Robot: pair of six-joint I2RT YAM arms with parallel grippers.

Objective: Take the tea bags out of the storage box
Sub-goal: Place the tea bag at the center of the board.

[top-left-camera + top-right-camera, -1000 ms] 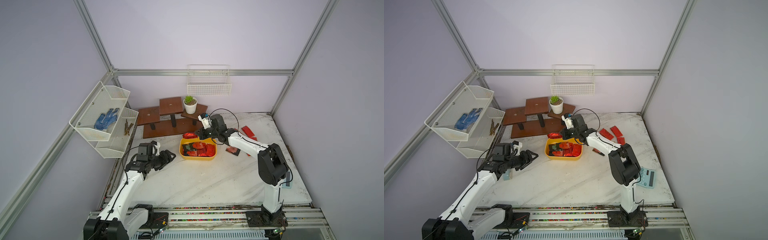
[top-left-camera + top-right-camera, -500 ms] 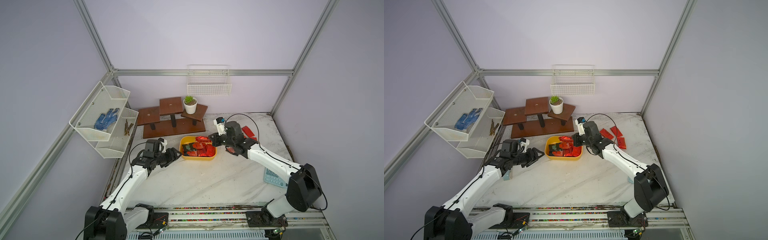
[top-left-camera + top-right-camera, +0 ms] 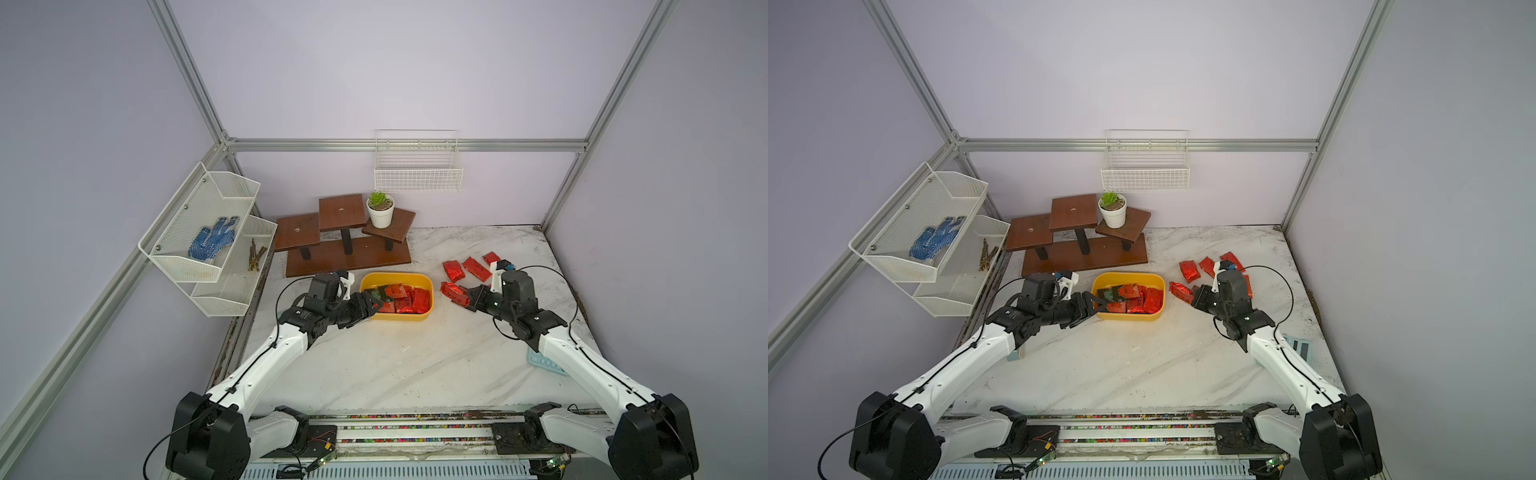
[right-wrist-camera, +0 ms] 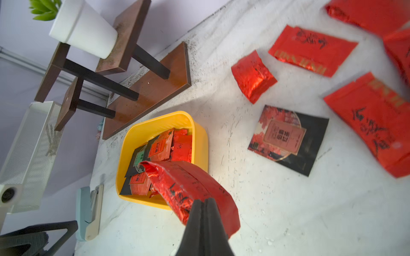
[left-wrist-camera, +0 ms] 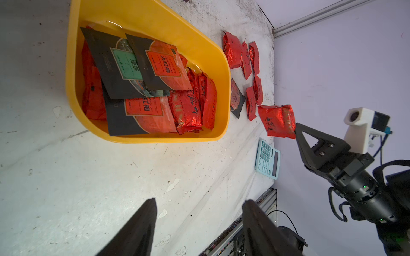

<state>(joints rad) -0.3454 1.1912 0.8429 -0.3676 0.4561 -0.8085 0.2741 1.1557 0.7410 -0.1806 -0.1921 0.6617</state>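
1. Showing a stained white marbled counter [image 3: 395, 365], boxed in by lilac walls and aluminium framing.
2. Carrying the yellow storage box [image 3: 397, 277] mid-counter, packed with tea bags [image 3: 409, 297], more lying loose beyond its right end.
3. Holding the left jaws apart and empty, just beside the box's left end.
4. Pinching one red tea bag [image 4: 195, 188] in the closed right jaws, off the counter past the box's right end.
5. Baring the whole calculator [image 5: 267, 158] in the left wrist view, and only an edge under the right arm in both top views.

Reference: storage box [image 3: 397, 277], on the table [image 3: 395, 365].
In it: stacked tea bags [image 3: 409, 298].
Right of it, on the table: loose tea bags [image 3: 473, 268].
Behind it: stepped stand [image 3: 349, 257] bearing potted plant [image 3: 380, 210].
Right and before it: calculator [image 5: 267, 158].
Left and before it: stapler [image 4: 88, 210].
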